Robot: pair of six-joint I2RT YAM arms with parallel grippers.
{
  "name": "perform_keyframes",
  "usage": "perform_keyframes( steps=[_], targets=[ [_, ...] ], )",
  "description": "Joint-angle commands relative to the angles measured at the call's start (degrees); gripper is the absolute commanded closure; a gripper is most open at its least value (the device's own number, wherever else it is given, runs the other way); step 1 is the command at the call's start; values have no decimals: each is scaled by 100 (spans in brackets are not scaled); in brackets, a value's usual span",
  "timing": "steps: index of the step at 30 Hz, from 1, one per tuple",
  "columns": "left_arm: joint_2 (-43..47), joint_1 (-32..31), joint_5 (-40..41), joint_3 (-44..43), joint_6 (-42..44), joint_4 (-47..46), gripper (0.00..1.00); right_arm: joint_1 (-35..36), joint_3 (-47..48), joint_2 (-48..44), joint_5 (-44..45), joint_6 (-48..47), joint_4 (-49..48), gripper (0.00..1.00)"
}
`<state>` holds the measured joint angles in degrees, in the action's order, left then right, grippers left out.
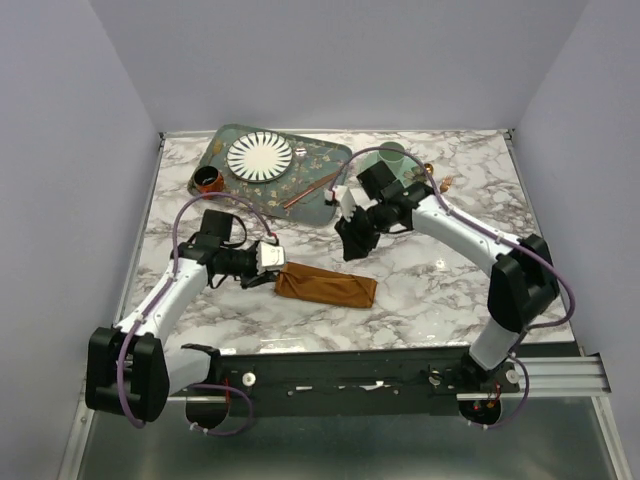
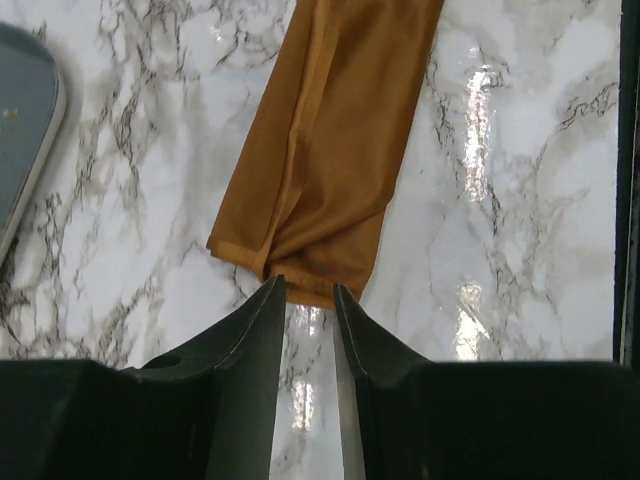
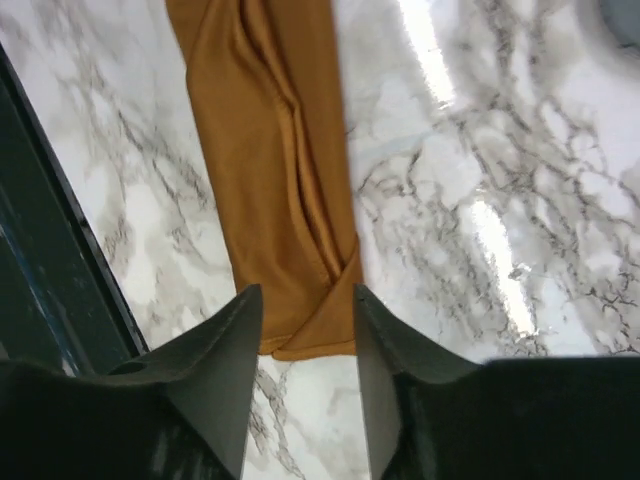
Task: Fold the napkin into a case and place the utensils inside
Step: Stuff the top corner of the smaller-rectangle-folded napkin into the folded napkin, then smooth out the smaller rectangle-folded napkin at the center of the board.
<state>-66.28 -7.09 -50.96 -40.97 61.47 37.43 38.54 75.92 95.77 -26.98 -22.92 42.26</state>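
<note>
**Kid:** Where is the napkin lying?

**Me:** The napkin (image 1: 327,286) is lying folded into a long thin strip on the marble table (image 1: 440,290), close to the near edge, between my two arms. One short end is pointing at my left gripper (image 1: 272,258).

**Kid:** Is that gripper holding it?

**Me:** No. Its jaws are standing a little apart, and bare marble is showing in the gap. In my left wrist view the cloth end is sitting right at the fingertips (image 2: 265,320), not squeezed.

**Kid:** And the other one?

**Me:** My right gripper (image 1: 352,238) is keeping its jaws wider apart. In my right wrist view the other end of the cloth is showing between the fingers (image 3: 235,340), lying loose with soft wrinkles down its middle. From above, that gripper is hanging just past the strip's far long edge. It is well above the table.

**Kid:** Where are the utensils?

**Me:** The utensils (image 1: 312,187) are lying on the marble, beside the green cup, well apart from the napkin. They are looking too small for me to tell fork from spoon.
</note>
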Motion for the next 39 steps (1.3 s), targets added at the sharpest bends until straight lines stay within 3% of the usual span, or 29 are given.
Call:
perform_keyframes(
  steps=[1, 4, 12, 24, 39],
  targets=[
    [-183, -968, 506, 72, -284, -982, 65, -233, 835, 933, -983, 876, 142, 58],
    [-569, -1539, 815, 10, -477, -1658, 65, -233, 1108, 1425, -1195, 1122, 54, 60],
    [-1712, -1945, 1228, -710, -549, -1686, 59, -242, 1855, 2411, -1309, 1509, -139, 60],
    [-2697, -2244, 1431, -1544, -189, -993, 57, -242, 2129, 3027, -1503, 1553, -139, 59],
    [-2978, -2446, 1395, -2126, 137, 80, 53, -233, 1848, 3115, -1705, 1395, -60, 60]
  ],
)
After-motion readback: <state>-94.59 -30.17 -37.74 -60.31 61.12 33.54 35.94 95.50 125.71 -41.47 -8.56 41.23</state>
